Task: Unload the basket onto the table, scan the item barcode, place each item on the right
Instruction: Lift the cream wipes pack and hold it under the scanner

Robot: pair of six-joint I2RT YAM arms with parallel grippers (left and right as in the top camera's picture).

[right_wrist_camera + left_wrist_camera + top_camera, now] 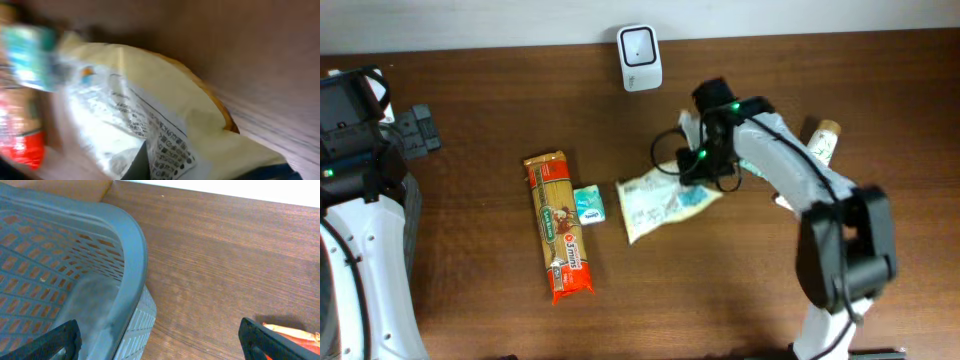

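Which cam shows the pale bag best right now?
Overhead: the whole bag lies in frame, its right end under the right gripper. Right wrist has it close but blurred and cropped. Left wrist misses it, showing mostly basket and table.

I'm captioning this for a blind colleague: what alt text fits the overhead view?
The right gripper is closed on the right end of a pale bag on a wooden table. Left of it lie a small teal packet and a long orange pasta pack; a white device stands at the far edge.
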